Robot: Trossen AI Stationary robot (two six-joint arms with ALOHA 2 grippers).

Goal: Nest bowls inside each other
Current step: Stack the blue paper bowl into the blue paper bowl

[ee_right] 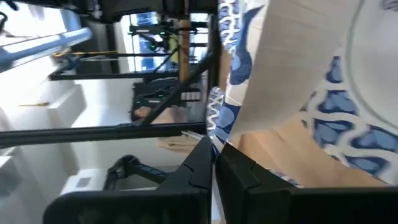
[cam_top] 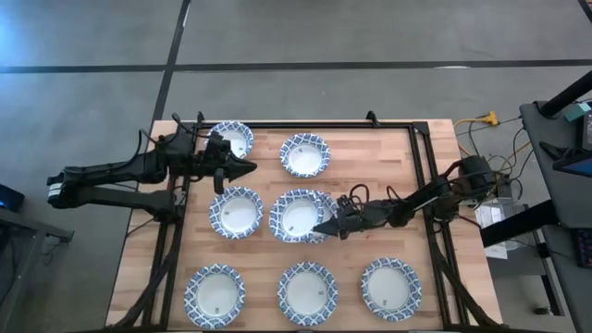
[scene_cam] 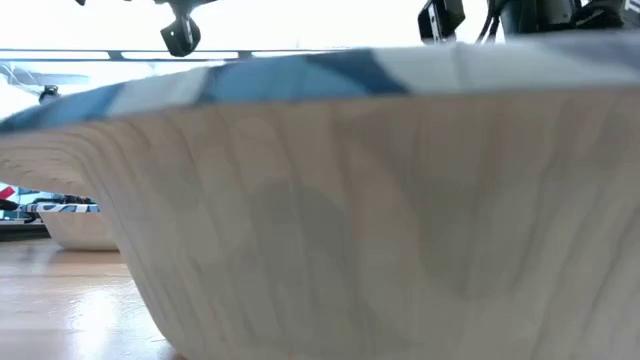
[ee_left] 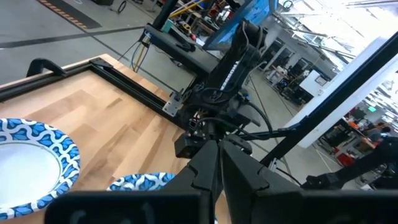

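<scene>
Several round bowls, white inside with blue-and-white patterned rims, sit upright on the wooden table in rows. My right gripper (cam_top: 326, 228) (ee_right: 212, 155) is at the right side of the centre bowl (cam_top: 294, 215) and is shut on another bowl (cam_top: 326, 205), which is held roughly level over the centre bowl. My left gripper (cam_top: 252, 169) (ee_left: 217, 149) is shut and empty. It hovers between the far-left bowl (cam_top: 229, 139) and the middle-left bowl (cam_top: 235, 212). The low view is filled by one near bowl (scene_cam: 380, 200). My right gripper pinches the patterned rim (ee_right: 219, 121) of the held bowl between its two fingers, reaching in low from the table's right. The bowl is nearly level, its pale underside (ee_right: 292, 74) turned toward the wrist camera. It hangs over the centre bowl's patterned rim (ee_right: 339, 127).
Three bowls line the near edge (cam_top: 215, 293) (cam_top: 308, 291) (cam_top: 390, 288), and one stands far centre (cam_top: 305, 154). A black frame (cam_top: 421, 153) borders the table's far and right sides. Bare wood lies at the far right corner (cam_top: 379, 166).
</scene>
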